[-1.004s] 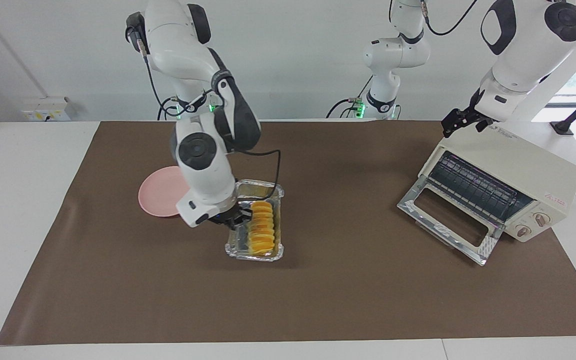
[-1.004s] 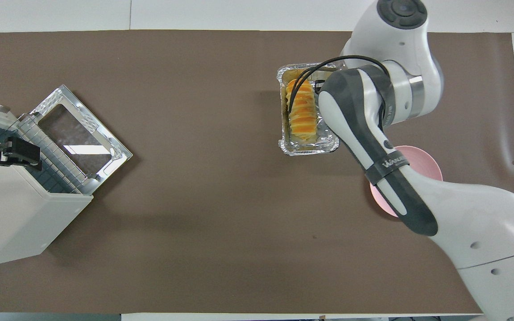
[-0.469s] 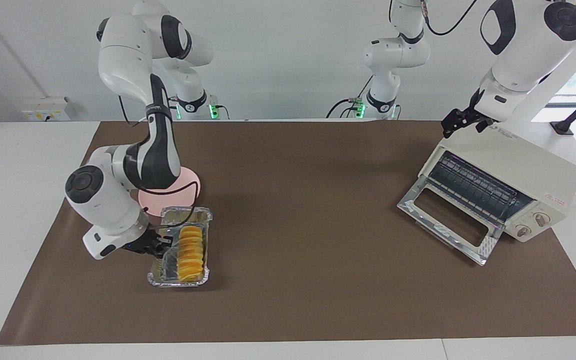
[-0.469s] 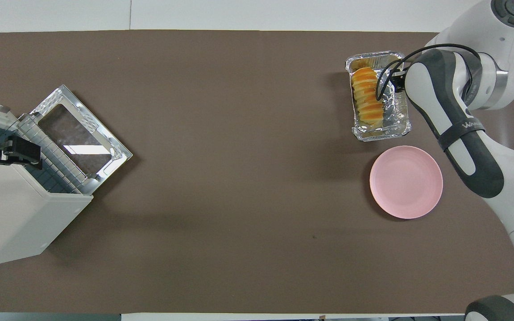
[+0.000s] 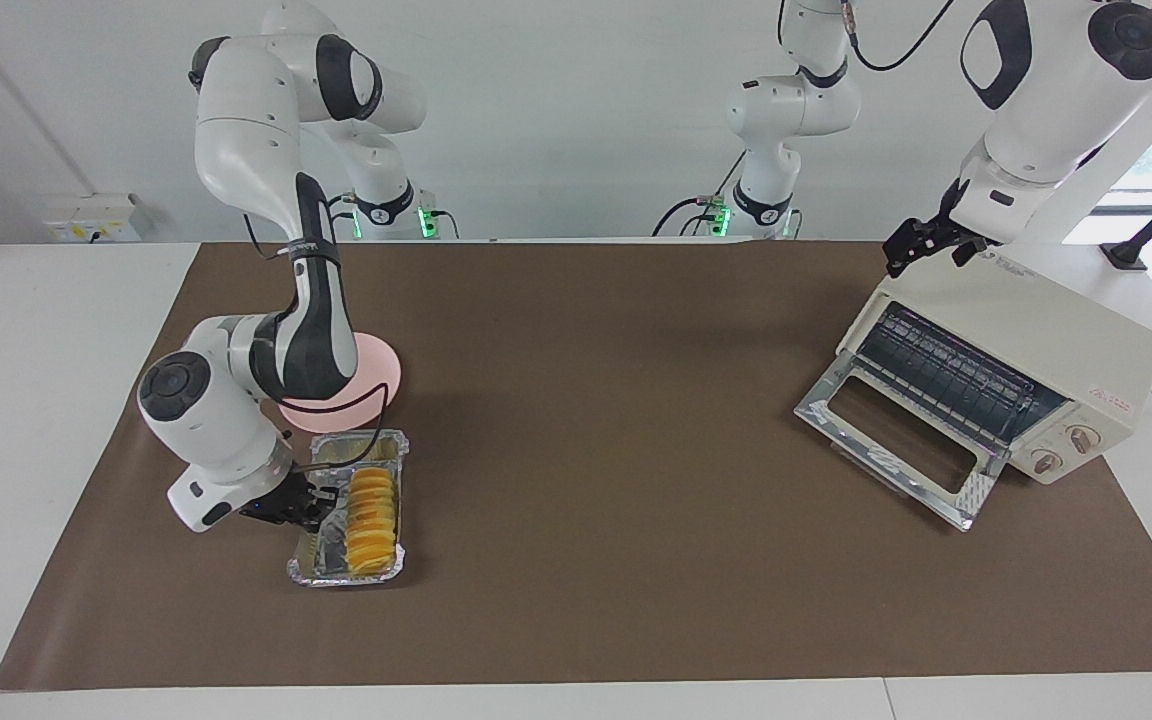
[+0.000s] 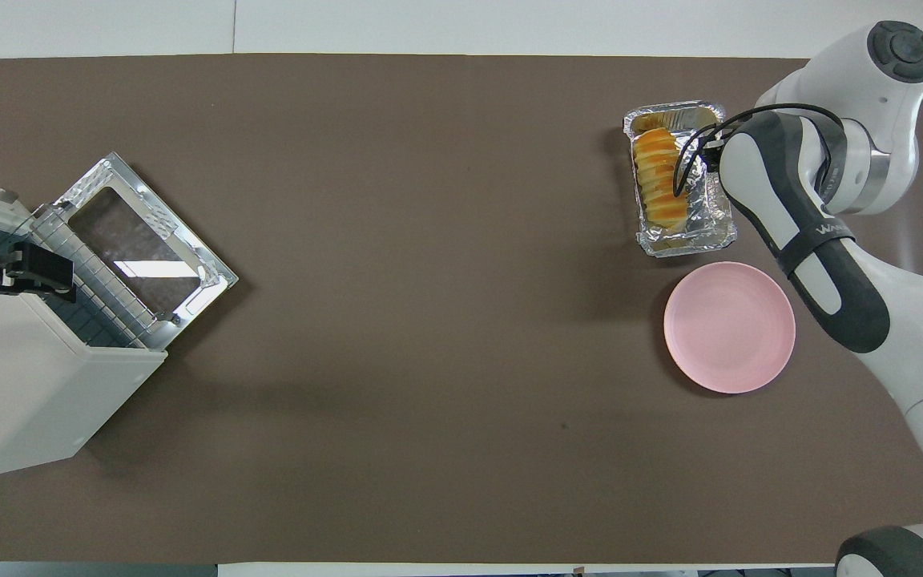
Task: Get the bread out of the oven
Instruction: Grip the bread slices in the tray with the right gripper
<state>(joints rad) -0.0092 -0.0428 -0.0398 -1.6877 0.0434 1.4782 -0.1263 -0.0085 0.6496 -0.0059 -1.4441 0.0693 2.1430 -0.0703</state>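
Facing view: right gripper (image 5: pixel 321 497) low over the brown mat (image 5: pixel 636 560) at the right arm's end of the table, fingers pinched tight on the side wall of the foil tray (image 5: pixel 354 573). Bread (image 5: pixel 374 510) lies lengthwise in the tray, just beside the fingertips, on the side away from the arm's wrist. Whether the tray rests on the mat or hangs just above it, cannot tell. Pink plate (image 5: pixel 361 375) sits on the mat next to the tray, nearer to the robots. Left gripper (image 5: pixel 921 243) waits over the top corner of the oven (image 5: pixel 1036 340), fingers spread wide, nothing in them. Oven door (image 5: pixel 901 440) is dropped open, wire rack (image 5: pixel 951 375) bare.

Overhead view: right gripper's fingers hidden under the forearm; tray (image 6: pixel 690 240) and bread (image 6: pixel 658 178) show just beside it. Plate (image 6: pixel 729 327) sits close to the tray's end, apart from it. Left gripper (image 6: pixel 25 271) sits over the oven (image 6: pixel 21 385) by the open door (image 6: pixel 141 240), fingers apart, empty.
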